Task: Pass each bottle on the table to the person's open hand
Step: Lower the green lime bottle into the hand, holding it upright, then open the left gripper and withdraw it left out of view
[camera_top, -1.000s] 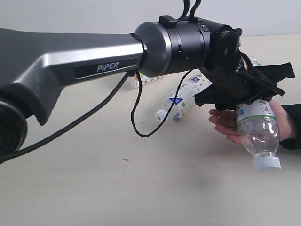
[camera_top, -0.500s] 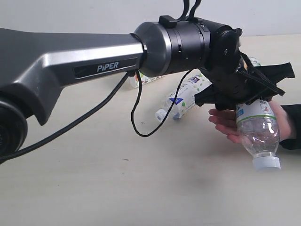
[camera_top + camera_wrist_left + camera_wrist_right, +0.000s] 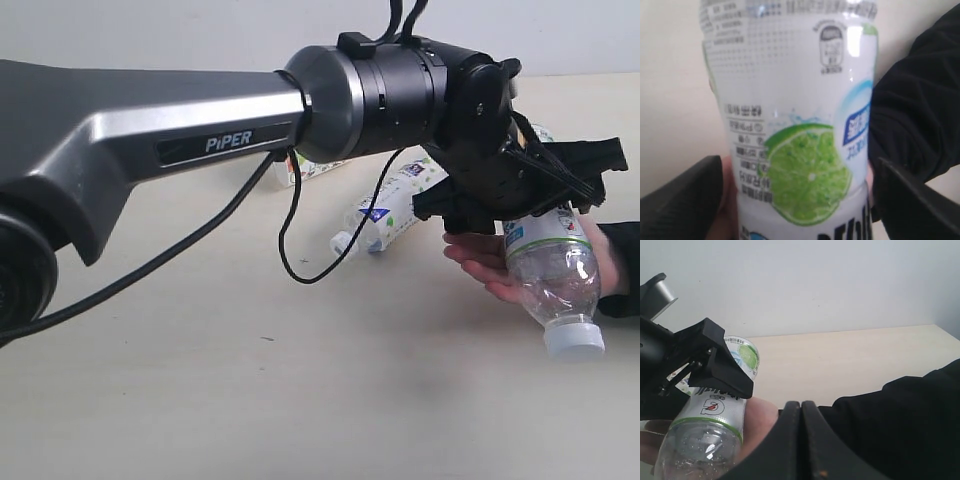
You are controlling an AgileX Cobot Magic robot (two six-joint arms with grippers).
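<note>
A clear bottle (image 3: 555,275) with a lime label and a white cap lies cap-down across the person's open hand (image 3: 478,262). My left gripper (image 3: 525,195) straddles its upper body, open: in the left wrist view skin shows on both sides between the bottle (image 3: 800,125) and the black fingers (image 3: 682,197). My right gripper (image 3: 801,407) is shut and empty, close beside the hand (image 3: 757,422) and the bottle (image 3: 707,432). Another bottle (image 3: 392,212) lies on the table (image 3: 200,400) behind the hand. Part of one more (image 3: 312,170) shows behind the arm.
The big left arm (image 3: 150,130) crosses the exterior view from the left, with a black cable (image 3: 288,240) looping down towards the table. The person's black sleeve (image 3: 900,425) comes in from the right. A white wall (image 3: 815,285) backs the table.
The left jaws have spread away from the bottle. The bottle has slipped slightly down and to the right, settling into the person's hand. The right gripper has stayed shut.
</note>
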